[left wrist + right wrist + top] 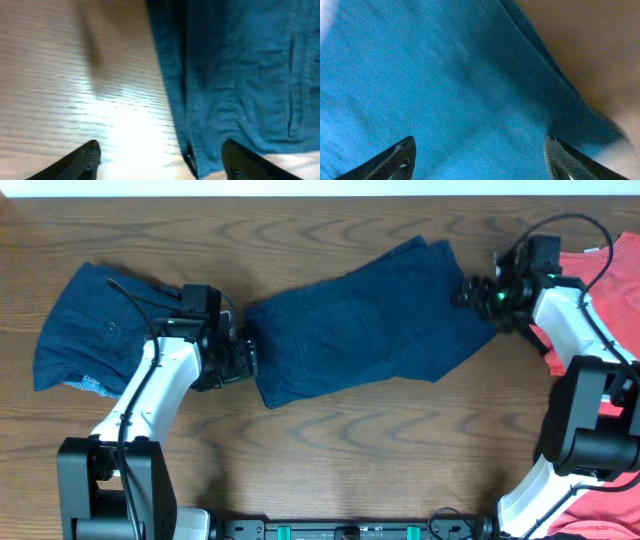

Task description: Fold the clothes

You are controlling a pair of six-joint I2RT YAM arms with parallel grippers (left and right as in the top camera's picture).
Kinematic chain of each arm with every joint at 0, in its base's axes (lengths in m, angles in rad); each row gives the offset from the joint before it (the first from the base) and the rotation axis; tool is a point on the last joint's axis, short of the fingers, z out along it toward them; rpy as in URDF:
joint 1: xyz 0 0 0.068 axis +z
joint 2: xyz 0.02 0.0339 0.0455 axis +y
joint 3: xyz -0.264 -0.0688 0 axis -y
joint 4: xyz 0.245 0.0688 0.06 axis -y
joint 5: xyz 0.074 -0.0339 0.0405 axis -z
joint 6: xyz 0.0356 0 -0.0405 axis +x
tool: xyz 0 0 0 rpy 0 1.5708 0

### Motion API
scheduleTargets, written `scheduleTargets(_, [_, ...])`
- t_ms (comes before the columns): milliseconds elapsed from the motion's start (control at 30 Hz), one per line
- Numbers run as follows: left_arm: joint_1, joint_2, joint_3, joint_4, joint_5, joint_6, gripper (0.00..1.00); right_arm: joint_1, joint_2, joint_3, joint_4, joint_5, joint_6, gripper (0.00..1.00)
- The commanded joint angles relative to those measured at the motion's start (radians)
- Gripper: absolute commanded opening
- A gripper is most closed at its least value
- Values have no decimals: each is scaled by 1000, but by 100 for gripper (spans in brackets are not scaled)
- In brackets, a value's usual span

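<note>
One pair of dark navy shorts [360, 320] lies spread across the middle of the table. A second pair of navy shorts [90, 325] lies at the far left. My left gripper [243, 358] is open at the left edge of the middle shorts; in the left wrist view [160, 160] its fingers straddle the cloth's edge [225, 75] and bare wood. My right gripper [468, 292] is open over the right end of the same shorts; the right wrist view [477, 160] shows blue cloth [445, 85] between its fingers. A coral-red T-shirt [600, 290] lies at the far right under the right arm.
The brown wooden table [330, 440] runs to a pale strip along the far edge [300, 188]. More red cloth [610, 515] shows at the bottom right corner. The arm bases stand at the front left [110, 490] and front right [590, 440].
</note>
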Motion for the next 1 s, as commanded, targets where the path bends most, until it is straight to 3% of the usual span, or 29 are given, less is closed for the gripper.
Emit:
scheduleTargets(0, [-41, -3, -41, 23, 61, 10, 74, -16, -31, 7, -77, 80, -73, 78])
scheduleTargets(200, [-131, 6, -93, 112, 66, 10, 68, -11, -31, 7, -147, 92, -105, 72])
scheduleTargets(367, [-165, 54, -97, 136, 64, 11, 55, 5, -31, 7, -161, 93, -106, 70])
scheduleTargets(467, [-164, 88, -97, 134, 56, 18, 39, 9, -31, 7, -161, 93, -106, 69])
scheduleTargets(567, [-164, 109, -96, 111, 56, 18, 6, 10, -31, 7, -161, 94, -106, 69])
scheduleTargets(800, [-125, 29, -12, -152, 56, 22, 6, 11, -31, 6, -169, 93, -106, 68])
scheduleTargets(900, [-116, -33, -8, -179, 54, 22, 8, 11, -31, 6, -174, 93, -107, 68])
scheduleTargets(933, [-116, -41, -8, -169, 51, 22, 24, 11, -31, 6, -175, 92, -117, 68])
scheduleTargets(967, [-118, -43, -8, -153, 47, 22, 33, 12, -31, 6, -177, 89, -133, 69])
